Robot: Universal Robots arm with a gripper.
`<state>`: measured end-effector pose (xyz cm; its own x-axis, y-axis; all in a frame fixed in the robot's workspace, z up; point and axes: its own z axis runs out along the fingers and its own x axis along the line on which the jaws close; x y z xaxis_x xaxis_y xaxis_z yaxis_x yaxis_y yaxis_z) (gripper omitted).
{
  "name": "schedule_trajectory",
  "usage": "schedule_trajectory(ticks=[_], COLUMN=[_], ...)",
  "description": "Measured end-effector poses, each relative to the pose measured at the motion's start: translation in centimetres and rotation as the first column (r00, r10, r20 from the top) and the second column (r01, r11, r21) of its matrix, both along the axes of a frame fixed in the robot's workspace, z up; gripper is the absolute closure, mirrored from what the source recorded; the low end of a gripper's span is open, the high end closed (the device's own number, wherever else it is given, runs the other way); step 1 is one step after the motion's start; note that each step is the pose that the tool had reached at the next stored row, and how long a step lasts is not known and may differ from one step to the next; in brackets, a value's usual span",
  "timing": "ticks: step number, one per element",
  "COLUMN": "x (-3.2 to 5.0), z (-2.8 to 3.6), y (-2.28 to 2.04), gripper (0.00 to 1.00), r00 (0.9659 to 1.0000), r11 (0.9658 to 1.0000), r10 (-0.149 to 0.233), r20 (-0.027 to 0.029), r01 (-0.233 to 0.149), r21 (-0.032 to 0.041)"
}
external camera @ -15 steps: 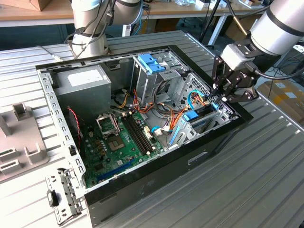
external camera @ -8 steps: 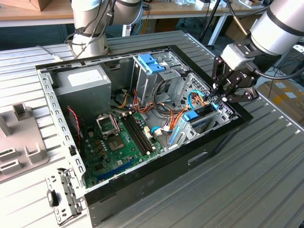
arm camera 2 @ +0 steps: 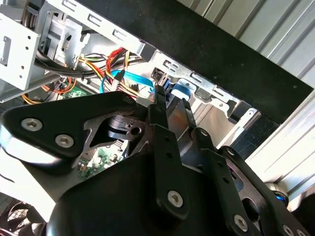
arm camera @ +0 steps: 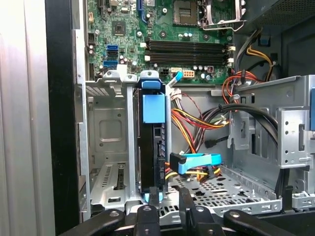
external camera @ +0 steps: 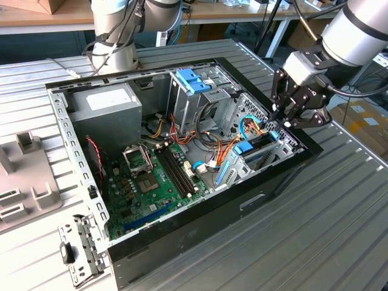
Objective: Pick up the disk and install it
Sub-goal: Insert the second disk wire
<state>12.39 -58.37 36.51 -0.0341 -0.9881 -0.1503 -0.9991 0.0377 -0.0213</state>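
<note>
Open computer case (external camera: 182,236) lies on its side on a ribbed metal table (external camera: 339,242).

Exterior view, left to right: grey power-supply box (external camera: 106,106) well away from the jaws, across the case; green motherboard (external camera: 154,182) in the middle of the floor; grey drive cage with light-blue latch tabs (external camera: 195,82) beyond it; then the gripper (external camera: 285,121), at the case's corner on the exterior view's right.

The disk (arm camera: 151,147) stands on edge in a slot of the metal bay (arm camera: 106,147), blue bracket tab (arm camera: 153,108) on its upper edge. In the first wrist view it runs straight out ahead of the jaws.

Jaws: nearly closed, fingertips (arm camera: 153,196) at the disk's near end. Cannot tell whether they pinch it or only touch it.

Just beside the disk's near end, a blue cable (arm camera: 197,161) with its connector.
</note>
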Motion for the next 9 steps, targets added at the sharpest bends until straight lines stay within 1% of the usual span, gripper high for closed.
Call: schedule_trajectory(ticks=[1, 4, 6, 7, 9], x=[-0.22, -0.44, -0.57, -0.58, -0.64], z=[0.0, 0.02, 0.27, 0.5, 0.71], y=[0.04, 0.2, 0.32, 0.33, 0.33], gripper=[0.7, 0.7, 0.7, 0.7, 0.7], r00=[1.0, 1.0, 1.0, 1.0, 1.0], r11=[1.0, 1.0, 1.0, 1.0, 1.0], r10=[0.0, 0.0, 0.0, 0.0, 0.0], r20=[0.0, 0.0, 0.0002, 0.0003, 0.0004], r01=[0.0, 0.0, 0.0, 0.0, 0.0], r21=[0.0019, 0.003, 0.0028, 0.0029, 0.0034])
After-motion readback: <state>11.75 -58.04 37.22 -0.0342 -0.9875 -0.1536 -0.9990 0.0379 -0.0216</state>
